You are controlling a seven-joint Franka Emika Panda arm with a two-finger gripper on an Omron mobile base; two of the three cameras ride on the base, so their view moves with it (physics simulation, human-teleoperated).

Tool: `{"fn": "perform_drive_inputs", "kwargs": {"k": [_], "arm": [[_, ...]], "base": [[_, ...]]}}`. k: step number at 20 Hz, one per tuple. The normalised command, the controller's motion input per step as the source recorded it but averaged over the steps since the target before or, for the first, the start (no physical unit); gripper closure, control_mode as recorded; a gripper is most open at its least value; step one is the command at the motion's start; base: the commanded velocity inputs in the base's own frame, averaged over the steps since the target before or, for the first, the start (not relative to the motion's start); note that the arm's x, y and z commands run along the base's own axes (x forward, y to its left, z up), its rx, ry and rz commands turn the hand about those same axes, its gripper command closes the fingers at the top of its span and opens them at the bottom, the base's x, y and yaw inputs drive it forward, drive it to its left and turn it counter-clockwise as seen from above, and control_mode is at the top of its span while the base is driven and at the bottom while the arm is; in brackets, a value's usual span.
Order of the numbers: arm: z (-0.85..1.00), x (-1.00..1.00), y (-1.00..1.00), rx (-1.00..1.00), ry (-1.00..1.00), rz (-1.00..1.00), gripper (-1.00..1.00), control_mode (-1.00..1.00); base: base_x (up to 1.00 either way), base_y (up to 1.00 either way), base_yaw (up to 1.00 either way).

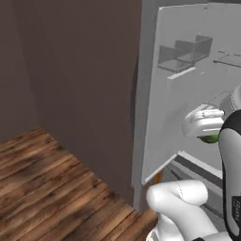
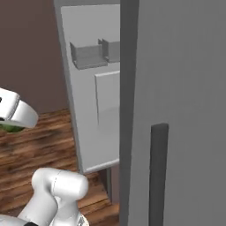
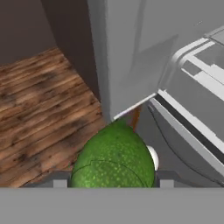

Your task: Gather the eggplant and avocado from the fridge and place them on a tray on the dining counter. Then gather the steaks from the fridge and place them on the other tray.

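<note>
Left base view, left to right. Wooden plank floor (image 1: 52,183) fills the lower left, with a dark brown wall (image 1: 75,70) behind it. To the right stands the open door of the fridge (image 1: 188,94), its pale inner face turned to the camera, with door bins (image 1: 186,54) near the top. Right of centre, at mid height, the white hand of the arm hangs in front of the door. The tool (image 1: 208,136) carries the avocado (image 1: 210,139), a sliver of green showing just beneath the hand. Below the door edge lies the grey front of the bottom drawer (image 1: 197,167).

Right base view, left to right. The white hand enters at the left edge, with a bit of green avocado (image 2: 11,128) under it, above the floor (image 2: 44,141). Centre: the inner face of the fridge door (image 2: 95,110) with its bins (image 2: 90,54). Right: the grey outer face of the other door with a dark vertical bar handle (image 2: 158,172).

Hand view. Floor (image 3: 39,109) to the left, door edge (image 3: 122,57) in the centre, drawer front (image 3: 192,118) to the right. The avocado (image 3: 113,164) sits low centre, pebbled green, between the finger tips. The tool (image 3: 110,183) is closed on it, jaws part-way apart around its width. The avocado is clear of the fridge shelves, held in the air beside the open door and above the floor.
</note>
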Motion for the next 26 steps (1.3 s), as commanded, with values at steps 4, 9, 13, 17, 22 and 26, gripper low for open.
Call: {"fn": "perform_drive_inputs", "kwargs": {"k": [4, 9, 13, 17, 22, 26], "arm": [[0.0, 0.0, 0.0, 0.0, 0.0, 0.0, 1.0, 1.0], [0.0, 0.0, 0.0, 0.0, 0.0, 0.0, 1.0, 1.0], [0.0, 0.0, 0.0, 0.0, 0.0, 0.0, 1.0, 1.0], [0.0, 0.0, 0.0, 0.0, 0.0, 0.0, 1.0, 1.0], [0.0, 0.0, 0.0, 0.0, 0.0, 0.0, 1.0, 1.0], [0.0, 0.0, 0.0, 0.0, 0.0, 0.0, 1.0, 1.0]], "base": [[-0.47, 0.7, 0.82], [0.07, 0.43, 0.87], [0.96, 0.0, 0.48], [1.0, 0.02, 0.12], [1.0, 0.17, 0.06], [1.0, 0.04, 0.08]]}}
